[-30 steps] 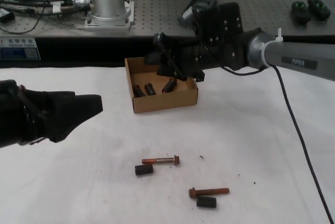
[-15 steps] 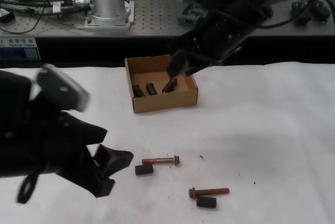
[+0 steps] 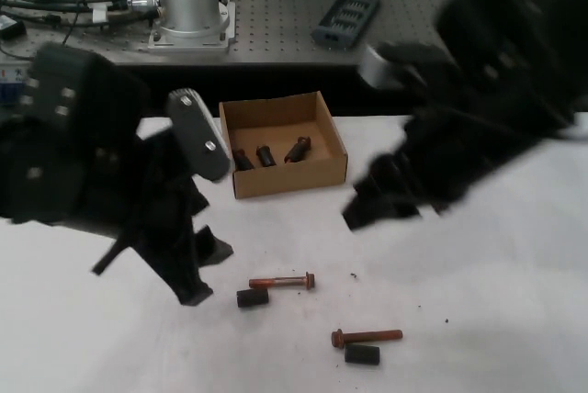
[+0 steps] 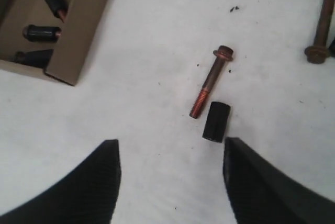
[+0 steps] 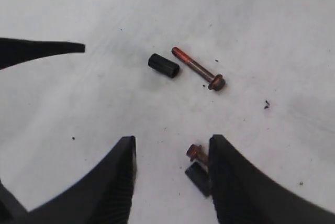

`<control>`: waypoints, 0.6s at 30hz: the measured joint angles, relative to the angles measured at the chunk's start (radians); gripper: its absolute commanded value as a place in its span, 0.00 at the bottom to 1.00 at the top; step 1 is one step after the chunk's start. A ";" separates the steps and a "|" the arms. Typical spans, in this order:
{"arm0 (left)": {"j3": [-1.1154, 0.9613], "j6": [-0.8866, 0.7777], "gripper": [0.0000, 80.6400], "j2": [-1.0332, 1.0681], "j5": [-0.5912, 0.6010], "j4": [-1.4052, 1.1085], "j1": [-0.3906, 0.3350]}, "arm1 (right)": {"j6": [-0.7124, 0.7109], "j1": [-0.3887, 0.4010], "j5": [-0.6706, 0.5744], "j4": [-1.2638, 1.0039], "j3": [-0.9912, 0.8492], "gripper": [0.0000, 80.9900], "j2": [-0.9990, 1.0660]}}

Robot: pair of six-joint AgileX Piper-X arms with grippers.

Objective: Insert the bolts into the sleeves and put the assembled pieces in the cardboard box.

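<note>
We're counting two bolts [image 3: 282, 280] [image 3: 367, 335] lying loose out on the white cloth, and two black sleeves [image 3: 253, 297] [image 3: 362, 354] loose as well, so that's one sleeve per bolt. There's just one cardboard box [image 3: 289, 182], and we make out three assembled pieces [image 3: 243, 159] [image 3: 265, 154] [image 3: 298, 149] in it.

Copper bolts [image 4: 211, 81], black sleeves [image 4: 216, 122], brown box [image 4: 84, 25]

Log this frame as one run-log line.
left gripper open, by first bolt, first sleeve | right gripper open, pointed at second bolt, second sleeve | cardboard box holds three assembled pieces | both pairs unassembled
</note>
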 measured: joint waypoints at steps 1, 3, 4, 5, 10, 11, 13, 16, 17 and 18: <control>-0.020 0.010 0.52 0.056 0.000 0.005 -0.006 | 0.019 0.000 0.000 -0.028 0.049 0.42 -0.049; -0.050 0.019 0.52 0.104 0.004 0.011 -0.019 | 0.056 0.000 0.000 -0.078 0.129 0.42 -0.145; -0.066 0.023 0.52 0.122 0.004 0.014 -0.027 | 0.077 0.000 0.000 -0.104 0.169 0.42 -0.192; -0.088 0.028 0.52 0.141 0.004 0.019 -0.036 | 0.093 0.000 0.000 -0.124 0.206 0.42 -0.228; -0.243 0.071 0.52 0.288 0.004 0.107 -0.093 | 0.168 0.000 0.000 -0.221 0.348 0.42 -0.401; -0.273 0.084 0.52 0.315 -0.002 0.138 -0.103 | 0.179 0.000 0.000 -0.237 0.370 0.42 -0.422; -0.322 0.101 0.52 0.360 -0.007 0.204 -0.121 | 0.196 0.000 0.000 -0.273 0.425 0.42 -0.461; -0.364 0.119 0.52 0.396 -0.011 0.267 -0.135 | 0.212 0.000 0.000 -0.321 0.520 0.42 -0.489; -0.376 0.132 0.52 0.407 -0.011 0.294 -0.139 | 0.220 0.000 -0.007 -0.333 0.535 0.42 -0.488; -0.387 0.144 0.52 0.419 -0.011 0.315 -0.143 | 0.227 0.000 -0.015 -0.345 0.551 0.42 -0.488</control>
